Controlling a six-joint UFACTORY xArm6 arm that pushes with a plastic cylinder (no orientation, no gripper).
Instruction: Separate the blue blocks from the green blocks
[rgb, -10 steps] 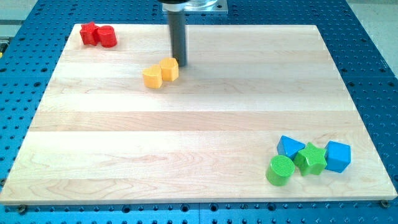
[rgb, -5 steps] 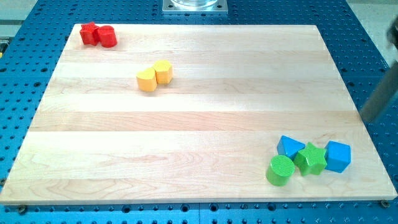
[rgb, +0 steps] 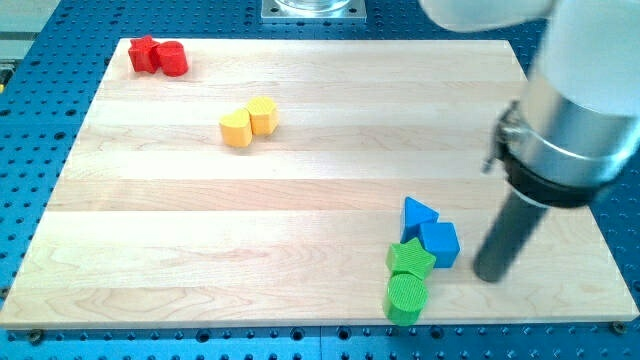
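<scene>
Near the view's bottom right, a blue triangular block (rgb: 418, 215) and a blue cube (rgb: 440, 244) touch each other. A green star block (rgb: 410, 259) sits against the cube's left side, and a green cylinder (rgb: 405, 298) lies just below the star. My tip (rgb: 491, 275) rests on the board just to the right of the blue cube, with a small gap between them. The arm's body fills the view's upper right.
Two yellow blocks (rgb: 249, 122) sit together at the upper middle left. Two red blocks (rgb: 158, 56) sit at the board's top left corner. The wooden board (rgb: 300, 200) lies on a blue perforated table.
The rod swung from the view's right edge down to the blue cube's right. The blue and green blocks were shoved left and regrouped. The cube now sits under the triangle, the cylinder under the star.
</scene>
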